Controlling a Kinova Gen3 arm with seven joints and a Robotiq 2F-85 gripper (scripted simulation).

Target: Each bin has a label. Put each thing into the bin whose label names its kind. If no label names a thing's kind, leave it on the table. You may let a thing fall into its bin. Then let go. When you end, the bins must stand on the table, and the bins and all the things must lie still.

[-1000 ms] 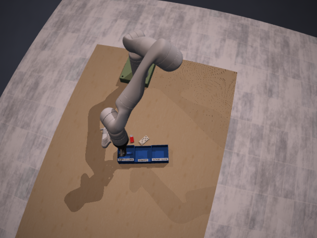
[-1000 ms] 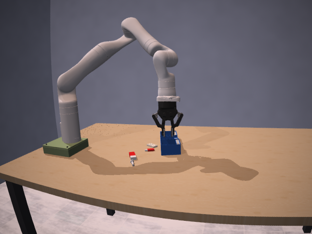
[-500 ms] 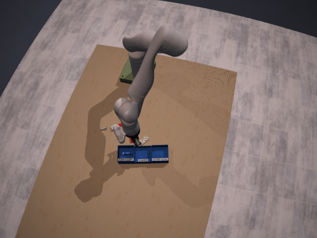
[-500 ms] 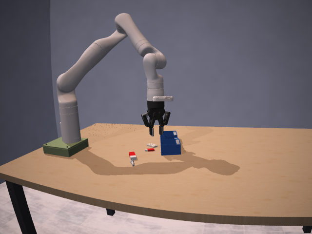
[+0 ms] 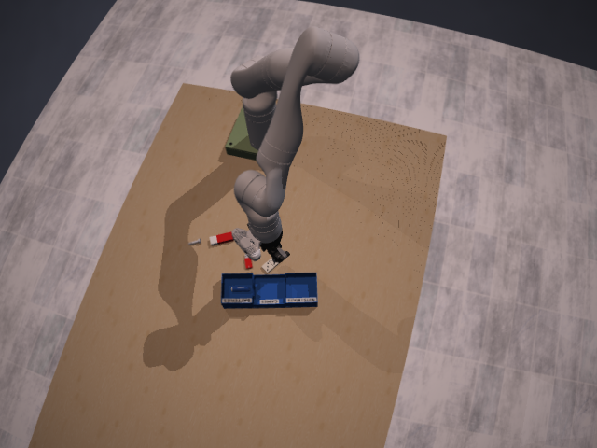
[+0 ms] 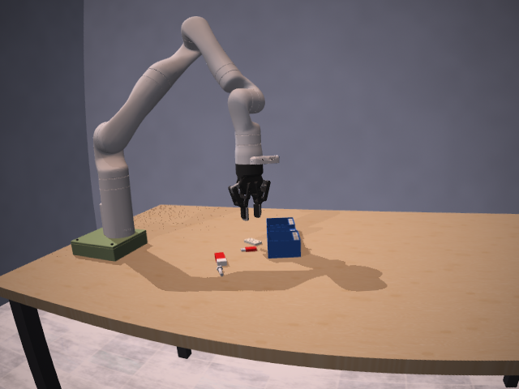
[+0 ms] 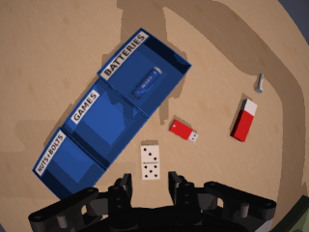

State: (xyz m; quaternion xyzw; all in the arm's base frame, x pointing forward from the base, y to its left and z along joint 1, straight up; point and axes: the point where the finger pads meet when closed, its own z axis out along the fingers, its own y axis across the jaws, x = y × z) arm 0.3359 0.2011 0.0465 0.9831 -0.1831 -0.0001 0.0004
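Note:
A row of three blue bins (image 5: 298, 275) (image 6: 284, 247) (image 7: 169, 96) is labelled BATTERIES, GAMES and NUTS+BOLTS. A blue battery (image 5: 239, 288) (image 7: 146, 81) lies in the BATTERIES bin. A white domino (image 5: 270, 264) (image 6: 252, 241) (image 7: 150, 161) lies on the table just behind the bins. Near it lie a red USB stick (image 5: 248, 262) (image 6: 249, 249) (image 7: 183, 130), a red and white block (image 5: 221, 238) (image 6: 220, 258) (image 7: 245, 119) and a small bolt (image 5: 194, 242) (image 6: 220, 271) (image 7: 261, 81). My gripper (image 5: 281, 255) (image 6: 250, 217) (image 7: 150, 181) hangs well above the table, about over the domino, partly open and empty.
The arm's green base (image 5: 238, 139) (image 6: 109, 245) stands at the table's far end. The arm's shadow falls across the table beside the bins. The wooden table (image 5: 337, 217) (image 6: 377, 292) reaches far beyond the objects on every side.

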